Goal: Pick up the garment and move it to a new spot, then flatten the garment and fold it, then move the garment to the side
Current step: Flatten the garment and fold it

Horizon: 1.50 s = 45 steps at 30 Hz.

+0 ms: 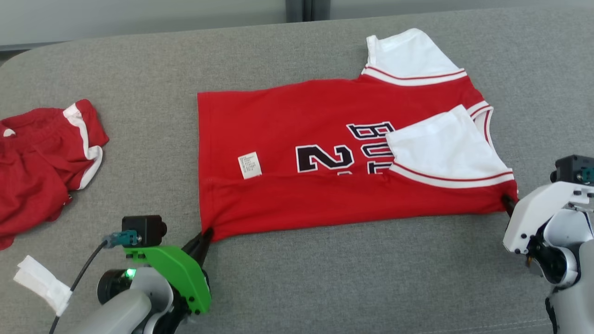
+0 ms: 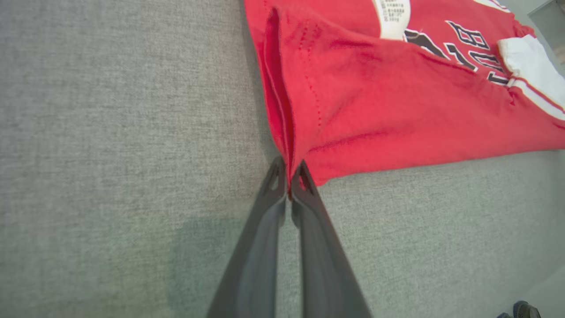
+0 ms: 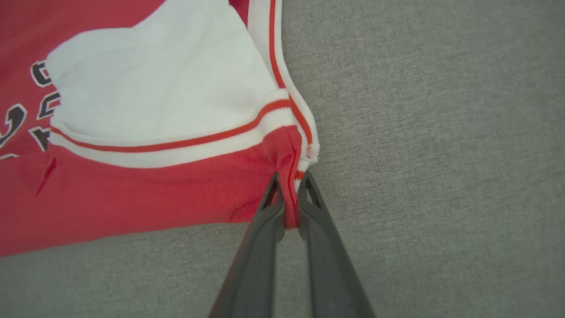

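Your red knit basketball jersey [image 1: 325,139], with white sleeves and black lettering, lies spread flat in the middle of the grey woven fabric surface [image 1: 325,287], one sleeve folded over onto the lettering. Your left gripper [image 2: 289,179] is pinched closed on the jersey's stitched hem corner. Your right gripper [image 3: 290,198] is clamped on the red-and-white striped corner beside the sleeve. A white rectangular care label [image 1: 249,165] shows on the red cloth. Crumpled red shorts with white trim [image 1: 37,162] lie well apart at your left.
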### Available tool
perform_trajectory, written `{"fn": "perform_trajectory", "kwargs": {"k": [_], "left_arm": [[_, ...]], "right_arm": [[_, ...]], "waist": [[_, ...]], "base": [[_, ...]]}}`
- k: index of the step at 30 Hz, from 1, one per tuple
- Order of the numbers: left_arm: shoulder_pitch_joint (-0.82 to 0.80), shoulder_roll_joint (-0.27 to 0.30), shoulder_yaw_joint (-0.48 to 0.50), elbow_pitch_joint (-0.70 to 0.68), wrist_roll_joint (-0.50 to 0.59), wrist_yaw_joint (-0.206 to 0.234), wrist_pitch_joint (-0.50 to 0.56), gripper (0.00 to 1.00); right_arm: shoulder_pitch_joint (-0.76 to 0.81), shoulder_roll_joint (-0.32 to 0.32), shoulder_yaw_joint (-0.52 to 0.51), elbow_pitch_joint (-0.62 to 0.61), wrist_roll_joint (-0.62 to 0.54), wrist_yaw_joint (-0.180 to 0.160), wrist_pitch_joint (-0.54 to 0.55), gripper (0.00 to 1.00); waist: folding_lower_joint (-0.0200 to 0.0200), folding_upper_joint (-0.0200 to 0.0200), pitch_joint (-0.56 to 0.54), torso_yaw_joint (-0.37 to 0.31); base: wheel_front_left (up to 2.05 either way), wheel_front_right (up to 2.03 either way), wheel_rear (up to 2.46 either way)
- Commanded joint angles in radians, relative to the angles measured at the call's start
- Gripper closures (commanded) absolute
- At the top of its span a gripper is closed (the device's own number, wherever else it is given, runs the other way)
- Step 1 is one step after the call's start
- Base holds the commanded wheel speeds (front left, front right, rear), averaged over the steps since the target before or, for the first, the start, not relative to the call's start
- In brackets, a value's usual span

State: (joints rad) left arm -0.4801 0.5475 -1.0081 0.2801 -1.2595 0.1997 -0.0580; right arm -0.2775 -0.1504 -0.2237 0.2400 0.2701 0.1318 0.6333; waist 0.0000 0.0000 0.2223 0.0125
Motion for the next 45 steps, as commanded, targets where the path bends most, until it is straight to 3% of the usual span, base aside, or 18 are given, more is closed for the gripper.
{"fn": "perform_trajectory", "kwargs": {"k": [1, 8, 9, 10, 11, 15, 20, 27, 33, 45], "left_arm": [[0.035, 0.032, -0.003, -0.032, -0.01, 0.021, 0.01, 1.0], [0.128, 0.11, -0.023, -0.162, -0.039, 0.1, 0.064, 1.0], [0.137, 0.113, -0.029, -0.171, -0.041, 0.107, 0.071, 0.67], [0.141, 0.112, -0.03, -0.176, -0.043, 0.11, 0.072, 0.15], [0.145, 0.112, -0.033, -0.181, -0.047, 0.111, 0.077, 0.0], [0.147, 0.114, -0.04, -0.162, -0.042, 0.124, 0.085, 0.0], [0.118, 0.131, -0.011, -0.14, -0.03, 0.147, 0.063, 0.0], [0.012, 0.168, 0.019, -0.136, 0.005, 0.163, 0.086, 0.0], [-0.148, 0.104, 0.041, -0.071, 0.009, 0.127, 0.143, 0.0], [-0.475, -0.06, 0.02, 0.229, 0.066, 0.06, 0.261, 0.0]], "right_arm": [[0.041, 0.001, -0.01, -0.027, 0.011, -0.002, 0.024, 1.0], [0.166, 0.028, -0.032, -0.15, 0.021, -0.002, 0.117, 1.0], [0.18, 0.033, -0.038, -0.161, 0.013, -0.002, 0.124, 1.0], [0.187, 0.036, -0.041, -0.168, 0.009, -0.002, 0.128, 1.0], [0.19, 0.039, -0.044, -0.172, 0.004, -0.002, 0.128, 0.0], [0.193, 0.051, -0.048, -0.166, -0.01, -0.002, 0.133, 0.0], [0.133, 0.022, -0.026, -0.188, -0.047, -0.002, 0.12, 0.0], [-0.031, -0.041, 0.086, -0.206, -0.046, -0.002, 0.133, 0.0], [-0.256, -0.074, 0.176, -0.118, 0.01, -0.002, 0.114, 0.0], [-0.645, -0.101, 0.285, 0.193, 0.018, -0.002, 0.044, 0.0]], "waist": [[0.0, 0.0, -0.026, -0.001], [0.0, 0.0, -0.061, 0.001], [0.0, 0.0, -0.063, 0.002], [0.0, 0.0, -0.064, 0.003], [0.0, 0.0, -0.065, 0.004], [0.0, 0.0, -0.065, 0.008], [0.0, 0.0, -0.06, 0.013], [0.0, 0.0, -0.034, 0.014], [0.0, 0.0, 0.042, 0.017], [0.0, 0.0, 0.199, 0.011]], "base": [[0.0, 0.0, 0.0], [0.0, 0.0, 0.0], [0.0, 0.0, 0.0], [0.0, 0.0, 0.0], [0.0, 0.0, 0.0], [0.0, 0.0, 0.0], [0.0, 0.0, 0.0], [0.0, 0.0, 0.0], [0.0, 0.0, 0.0], [0.0, 0.0, 0.0]]}}
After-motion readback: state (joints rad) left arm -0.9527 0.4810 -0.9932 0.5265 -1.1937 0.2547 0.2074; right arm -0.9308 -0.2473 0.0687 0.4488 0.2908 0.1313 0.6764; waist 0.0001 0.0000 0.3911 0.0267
